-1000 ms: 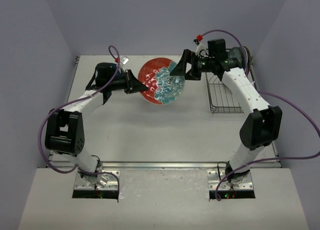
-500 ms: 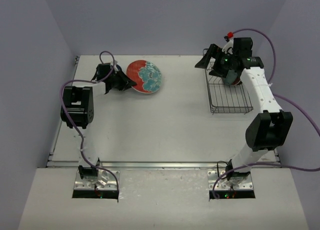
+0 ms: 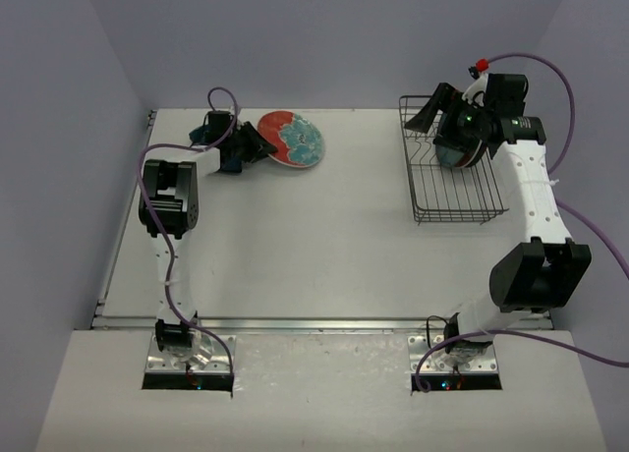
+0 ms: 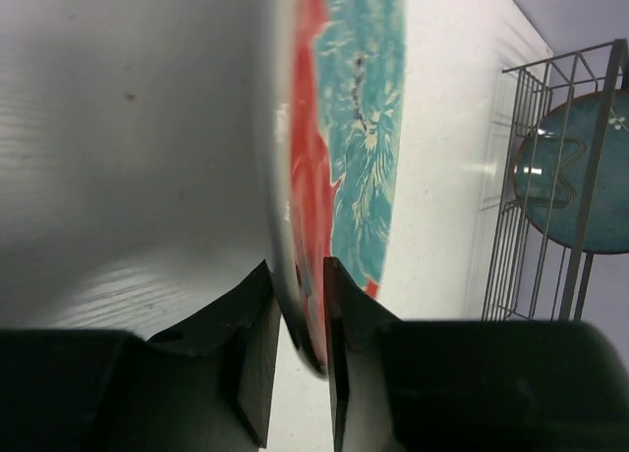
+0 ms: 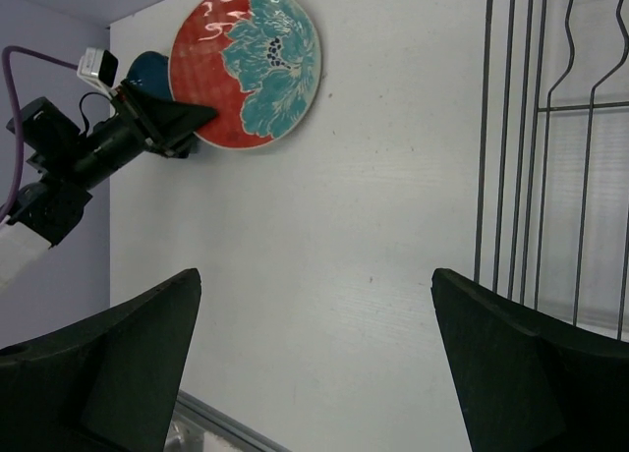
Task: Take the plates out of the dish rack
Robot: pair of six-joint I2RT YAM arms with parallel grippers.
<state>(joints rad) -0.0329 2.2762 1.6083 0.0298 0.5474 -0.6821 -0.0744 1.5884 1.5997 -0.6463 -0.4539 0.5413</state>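
My left gripper [image 3: 257, 145] is shut on the rim of the red-orange plate with the light-blue patterned face [image 3: 293, 138], low over the table's far left. In the left wrist view the jaws [image 4: 300, 314] pinch the plate's edge [image 4: 344, 128]. My right gripper [image 3: 425, 118] is open and empty above the far left corner of the wire dish rack [image 3: 432, 214]. A teal plate [image 3: 458, 153] stands in the rack, partly hidden by the right wrist; it also shows in the left wrist view [image 4: 580, 167]. The right wrist view shows the open gripper [image 5: 316, 275], the red-orange plate [image 5: 246, 64] and rack wires [image 5: 511, 128].
The purple back wall runs just behind the plate and the rack. A dark blue rounded shape [image 5: 147, 74] shows behind the left gripper [image 5: 167, 123] in the right wrist view. The left arm's links [image 3: 169, 198] stand along the table's left side.
My left gripper has carried the red-orange plate back and left toward the far left of the table. My right gripper has moved right, over the rack.
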